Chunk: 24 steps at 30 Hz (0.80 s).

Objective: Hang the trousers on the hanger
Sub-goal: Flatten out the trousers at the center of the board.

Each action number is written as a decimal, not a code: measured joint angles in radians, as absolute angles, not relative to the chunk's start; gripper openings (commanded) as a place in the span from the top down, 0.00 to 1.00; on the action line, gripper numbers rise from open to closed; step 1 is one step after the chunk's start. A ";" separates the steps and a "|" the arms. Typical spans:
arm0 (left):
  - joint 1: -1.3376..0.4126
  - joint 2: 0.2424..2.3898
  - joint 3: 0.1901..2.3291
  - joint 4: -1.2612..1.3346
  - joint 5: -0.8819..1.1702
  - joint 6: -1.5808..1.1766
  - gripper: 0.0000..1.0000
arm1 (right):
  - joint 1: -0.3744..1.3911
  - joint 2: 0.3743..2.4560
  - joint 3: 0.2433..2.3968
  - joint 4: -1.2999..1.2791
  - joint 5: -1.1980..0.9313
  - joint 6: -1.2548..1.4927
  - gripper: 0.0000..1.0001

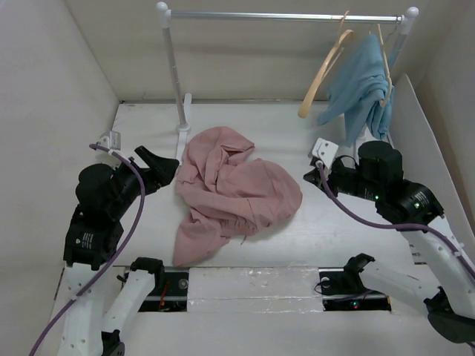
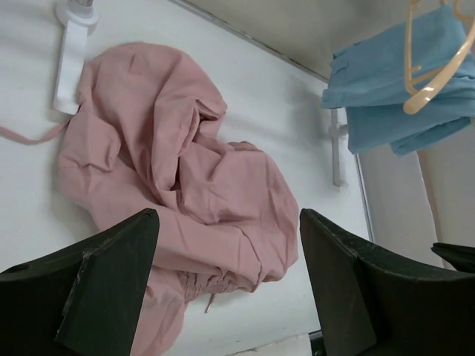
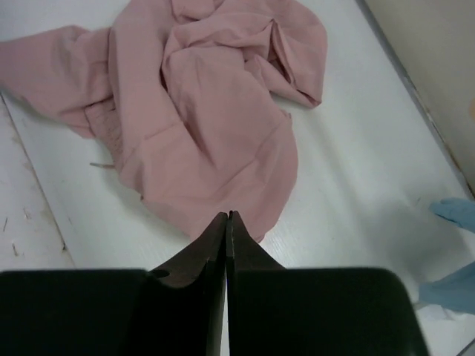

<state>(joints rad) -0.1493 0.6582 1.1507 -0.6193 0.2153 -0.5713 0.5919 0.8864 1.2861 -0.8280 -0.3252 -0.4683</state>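
Observation:
The dusty-pink trousers lie crumpled in a heap in the middle of the white table, one leg trailing toward the near edge. In the left wrist view the trousers show a gathered cuff and a drawstring end. The pale wooden hanger hangs bare on the rail at the back right. My left gripper hovers just left of the heap, open, with nothing between its fingers. My right gripper is just right of the heap, shut and holding nothing, its tips pointing at the trousers' edge.
A metal rail spans the back on a white post whose foot touches the heap. A light-blue garment hangs on a second hanger at the rail's right end. Walls enclose the table on three sides.

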 measured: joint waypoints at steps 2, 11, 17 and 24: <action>-0.149 0.657 1.138 -0.629 0.196 -0.579 0.31 | 0.607 0.900 1.272 -0.825 -0.325 -0.468 0.97; -0.149 0.633 1.056 -0.687 0.114 -0.607 0.74 | 0.785 1.068 1.259 -0.750 -0.246 -0.443 0.31; -0.149 0.649 0.894 -0.712 0.099 -0.609 0.64 | 1.006 1.312 1.258 -0.691 -0.104 -0.452 0.22; -0.150 0.899 0.884 -0.612 -0.025 -0.574 0.58 | 1.029 1.544 1.243 -0.582 -0.074 -0.452 0.21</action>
